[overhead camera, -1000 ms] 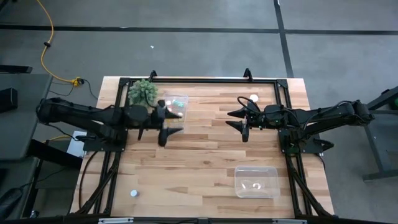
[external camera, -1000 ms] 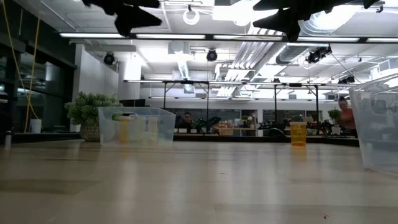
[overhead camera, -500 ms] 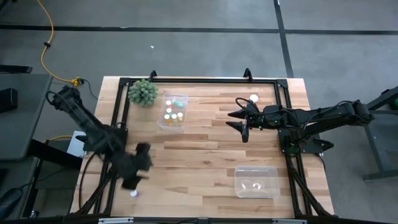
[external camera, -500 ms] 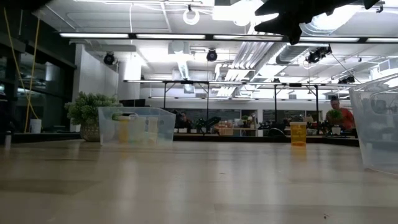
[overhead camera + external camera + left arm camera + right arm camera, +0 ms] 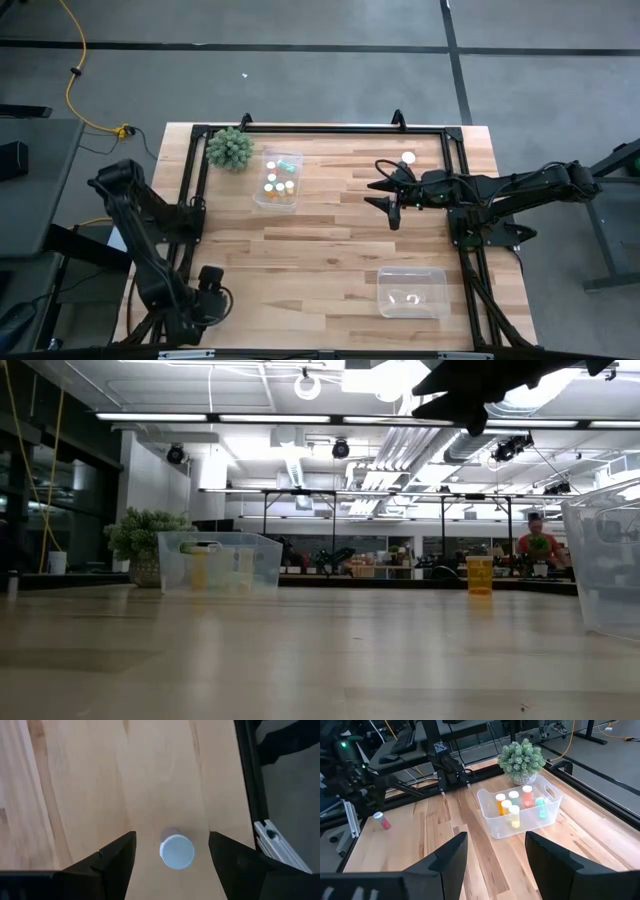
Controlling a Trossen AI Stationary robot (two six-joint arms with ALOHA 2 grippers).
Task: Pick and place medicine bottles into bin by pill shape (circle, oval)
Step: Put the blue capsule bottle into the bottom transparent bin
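Note:
A small reddish bottle with a pale cap stands on the table near its near-left corner; it also shows in the right wrist view. My left gripper is open and points down over it, one finger on each side, not touching. In the high view the gripper hides the bottle. A clear bin at the far left holds several bottles. Another bottle stands at the far right; the low view shows it orange. My right gripper is open and empty above the table's middle right.
A green spiky plant stands at the far left beside the bin. A second clear bin stands at the near right. A black frame runs along the table's edges. A person shows far off in the room behind.
My left gripper has swung from over the far-left bin toward the table's near-left corner and come down over the lone bottle there. My right gripper has kept nearly still.

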